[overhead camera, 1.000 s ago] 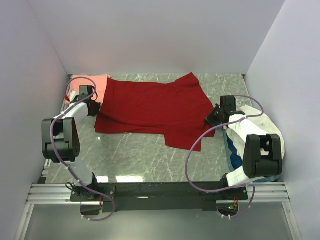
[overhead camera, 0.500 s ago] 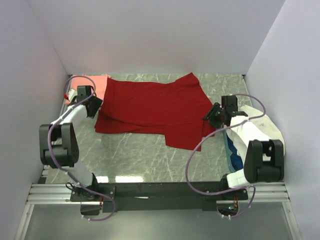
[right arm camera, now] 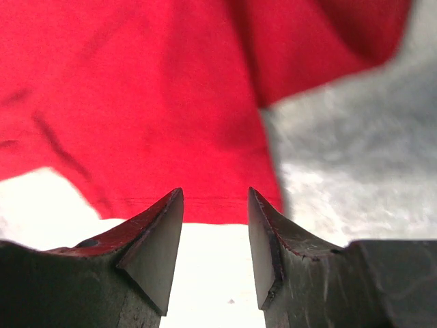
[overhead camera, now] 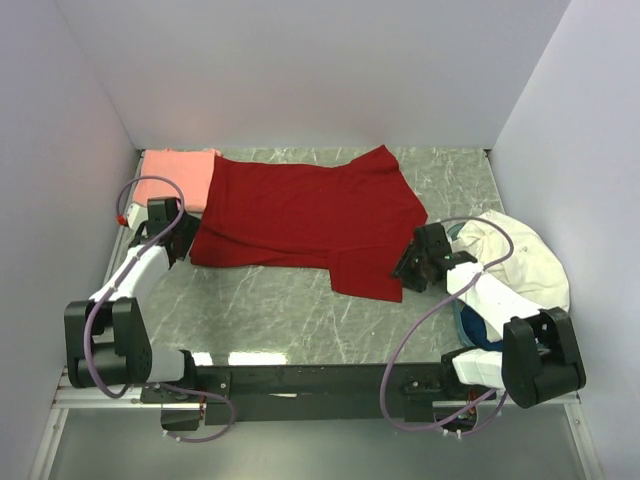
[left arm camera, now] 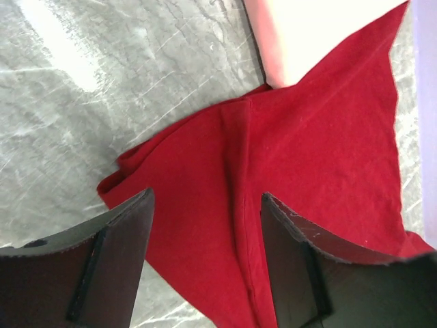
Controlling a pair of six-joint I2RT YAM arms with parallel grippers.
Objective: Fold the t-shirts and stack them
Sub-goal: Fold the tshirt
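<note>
The deep red t-shirt (overhead camera: 310,215) lies spread flat across the far half of the marble table (overhead camera: 280,310), its long side running left to right; a sleeve-like flap reaches toward the near right. Its far-left corner overlaps the salmon-pink t-shirt (overhead camera: 178,178), which sits folded in the far-left corner.

The left gripper (overhead camera: 180,238) is just beside the red shirt's near-left corner; in the left wrist view its fingers (left arm camera: 123,246) stand wide apart above a creased fold of red cloth (left arm camera: 307,171), gripping nothing, with the pink shirt (left arm camera: 314,34) beyond.

The right gripper (overhead camera: 408,262) is at the shirt's near-right edge; its fingers (right arm camera: 160,232) are likewise spread, with red cloth (right arm camera: 136,89) ahead of them (none pinched).

A bundle of white cloth (overhead camera: 520,260) lies at the right edge, behind the right arm.
</note>
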